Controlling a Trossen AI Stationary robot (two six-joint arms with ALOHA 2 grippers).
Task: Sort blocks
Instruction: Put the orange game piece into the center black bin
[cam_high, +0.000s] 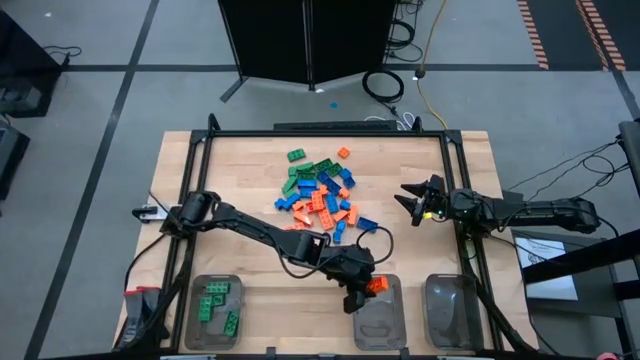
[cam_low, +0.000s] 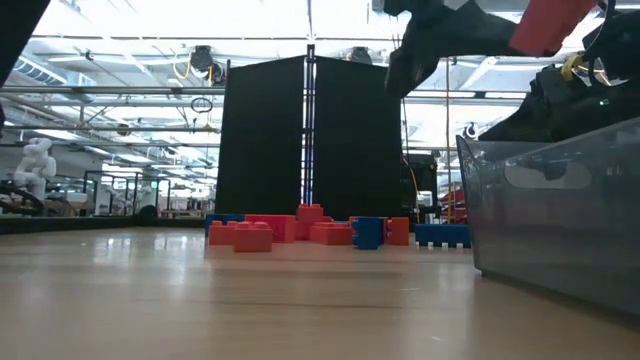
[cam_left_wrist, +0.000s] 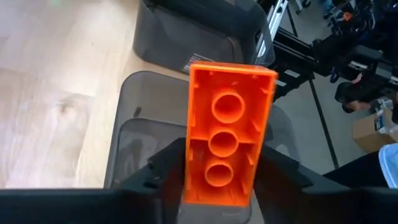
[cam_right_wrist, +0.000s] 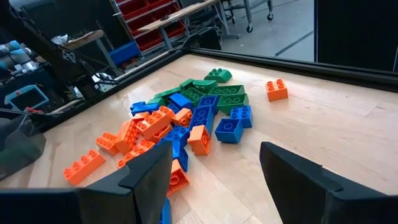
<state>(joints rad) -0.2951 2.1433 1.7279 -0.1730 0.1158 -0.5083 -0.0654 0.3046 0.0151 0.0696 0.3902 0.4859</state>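
left gripper w/ orange block betw. fingers over middle tray — right gripper agape nr pile

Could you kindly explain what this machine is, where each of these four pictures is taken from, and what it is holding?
It is a robot with two dark arms working at a wooden table. Each arm ends in a two-finger pincer.

One picture looks straight down from above. One looks level across the tabletop. The other two come from cameras on the arms' wrists.

A pile of blocks, small studded toy bricks in green, orange and blue, lies mid-table. Along the near edge are three clear trays. The left tray already contains green bricks.

The left pincer has an orange brick between its fingers, above the middle tray. The right pincer is open and empty, beside the pile, which its wrist camera faces.
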